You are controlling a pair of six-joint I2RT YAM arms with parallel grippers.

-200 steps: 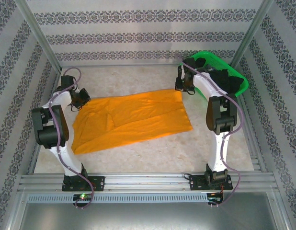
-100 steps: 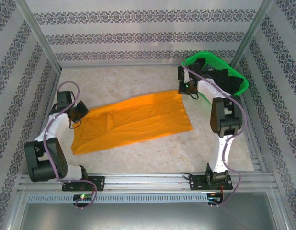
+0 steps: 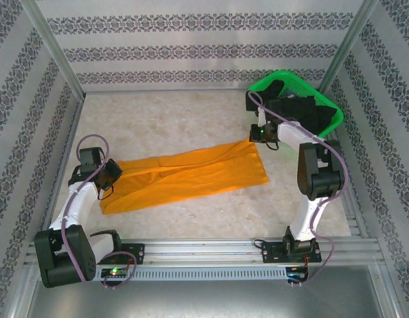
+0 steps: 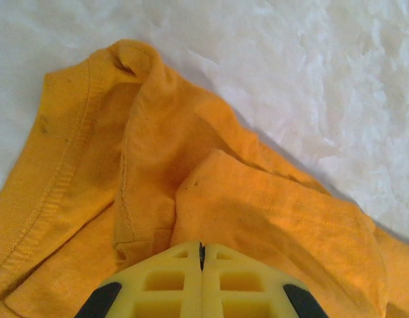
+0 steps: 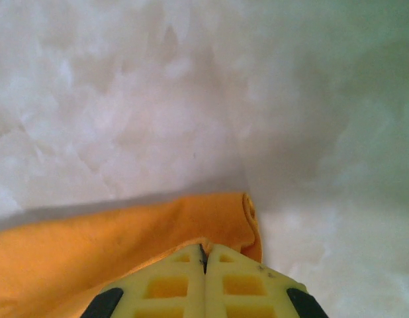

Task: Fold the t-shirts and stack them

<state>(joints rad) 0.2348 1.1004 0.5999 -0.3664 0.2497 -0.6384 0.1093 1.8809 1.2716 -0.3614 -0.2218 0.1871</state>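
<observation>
A mustard-orange t-shirt (image 3: 184, 175) lies on the table as a long, low strip from left to right, its far edge lifted and folded toward the near side. My left gripper (image 3: 116, 171) is shut on the shirt's left end; in the left wrist view the yellow fingertips (image 4: 201, 255) pinch the orange cloth (image 4: 244, 199) beside a ribbed hem. My right gripper (image 3: 255, 137) is shut on the shirt's far right corner, and the right wrist view has the cloth edge (image 5: 191, 225) caught between the closed fingertips (image 5: 204, 255). Black t-shirts (image 3: 304, 109) lie piled in the basket.
A green plastic mesh basket (image 3: 337, 116) stands at the back right, just behind the right arm. Patterned walls and metal posts close in the table on three sides. Bare pale tabletop (image 3: 171, 112) lies beyond the shirt.
Both grippers have drawn toward the near side, pulling the shirt's far edge over itself. The shirt has narrowed from a wide spread into a long strip. The left arm has pulled back.
</observation>
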